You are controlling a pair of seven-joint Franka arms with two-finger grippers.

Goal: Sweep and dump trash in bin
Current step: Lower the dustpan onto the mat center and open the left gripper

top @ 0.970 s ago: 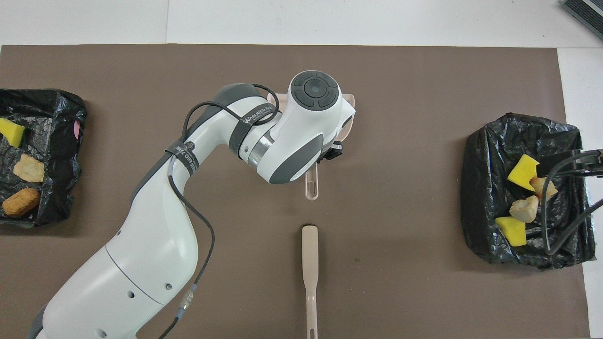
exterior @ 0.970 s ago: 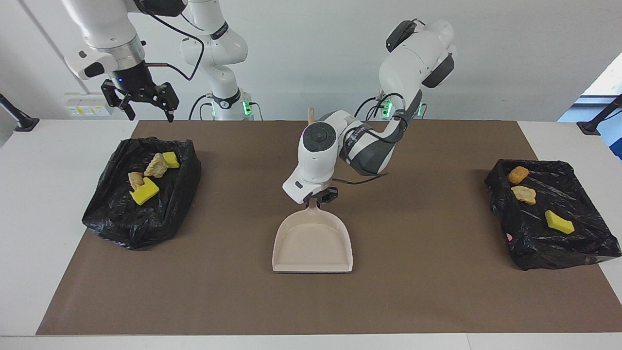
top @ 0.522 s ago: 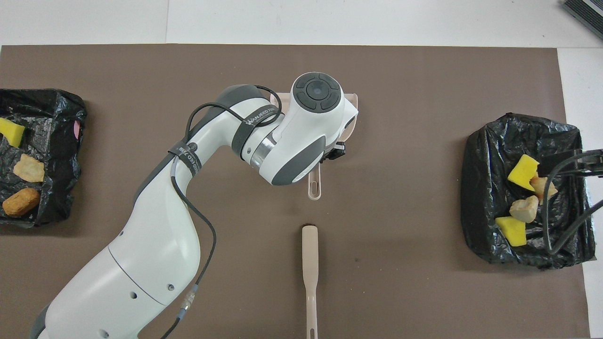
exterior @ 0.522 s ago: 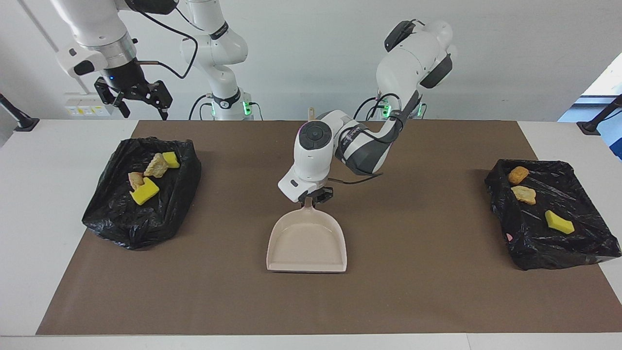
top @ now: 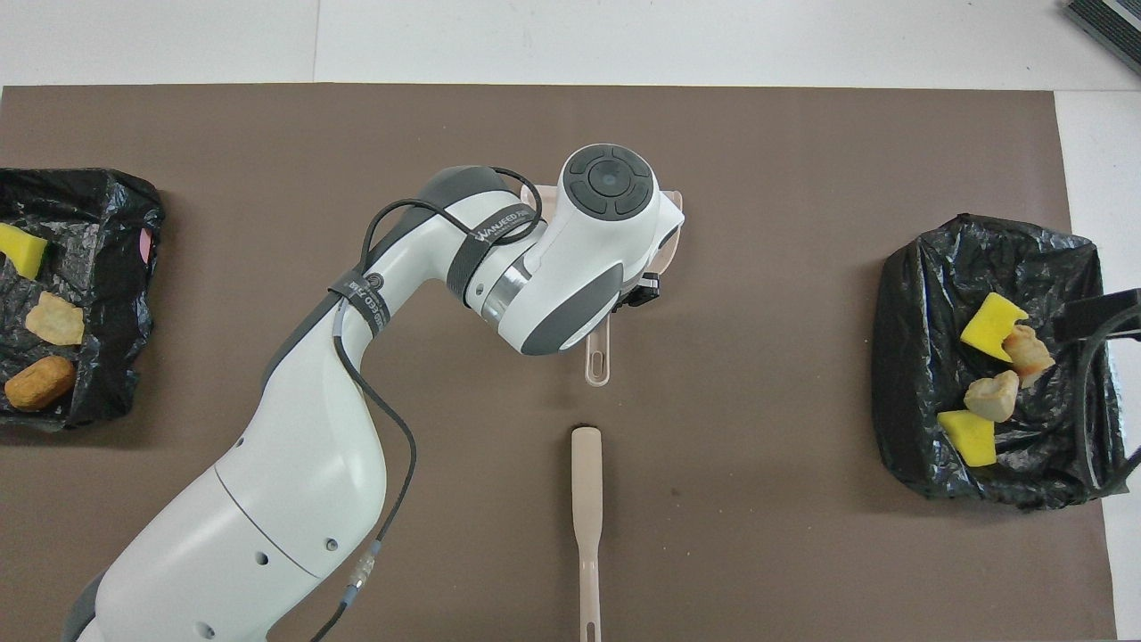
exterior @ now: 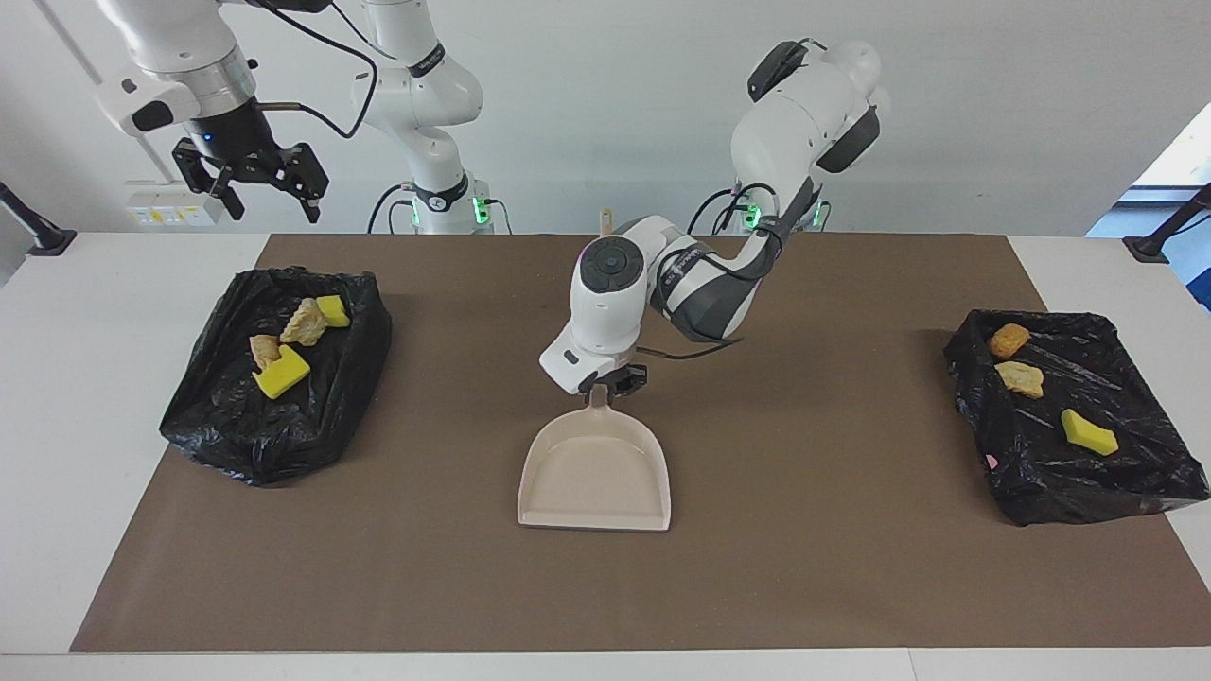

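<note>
Seven scraps of trash [exterior: 281, 376]: three yellow sponges, four tan chunks, in two black bins [exterior: 274, 378]. Left gripper [exterior: 610, 380] at dustpan [exterior: 594, 473] handle, fingers unclear; right gripper [exterior: 254, 184] spread.

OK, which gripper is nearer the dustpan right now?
The left. The left gripper is down at the dustpan handle in the middle of the mat. The right gripper is raised over the table's edge, by the bin at the right arm's end.
</note>
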